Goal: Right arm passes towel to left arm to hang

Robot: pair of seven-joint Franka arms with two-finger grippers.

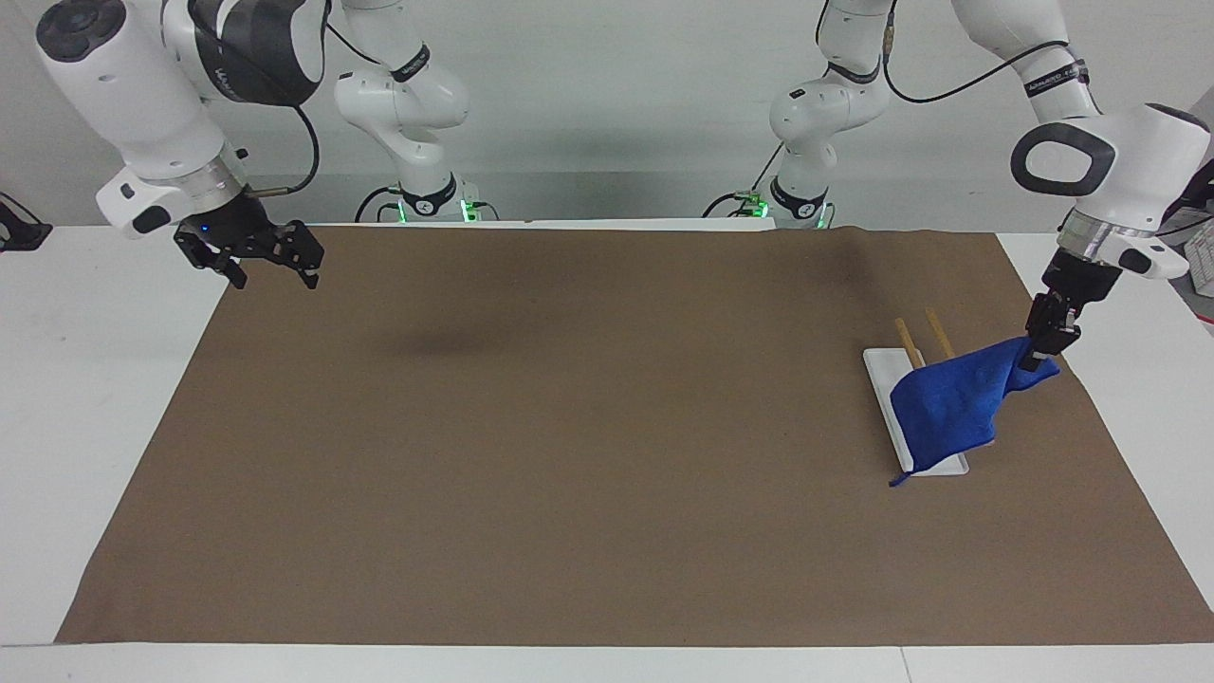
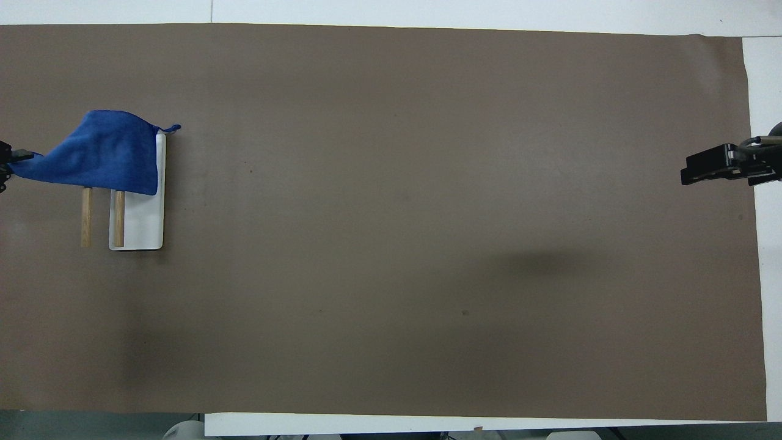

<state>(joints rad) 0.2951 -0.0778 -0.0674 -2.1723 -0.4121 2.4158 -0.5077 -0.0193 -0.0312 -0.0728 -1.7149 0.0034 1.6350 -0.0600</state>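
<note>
The blue towel (image 1: 948, 408) lies draped over two wooden bars (image 1: 939, 334) of a small rack with a white base (image 1: 884, 391) at the left arm's end of the table. Its loop corner (image 1: 896, 479) hangs off the base's end farthest from the robots. My left gripper (image 1: 1039, 359) is starting to open on the towel's raised corner beside the bars. In the overhead view only its tip (image 2: 3, 164) shows, next to the towel (image 2: 104, 156). My right gripper (image 1: 274, 280) is open and empty, waiting over the mat's edge at the right arm's end; it also shows in the overhead view (image 2: 690, 170).
A brown mat (image 1: 569, 427) covers most of the white table (image 1: 85, 379). The rack's base (image 2: 146, 226) and the bare ends of its bars (image 2: 119, 220) stick out from under the towel on the side nearer to the robots.
</note>
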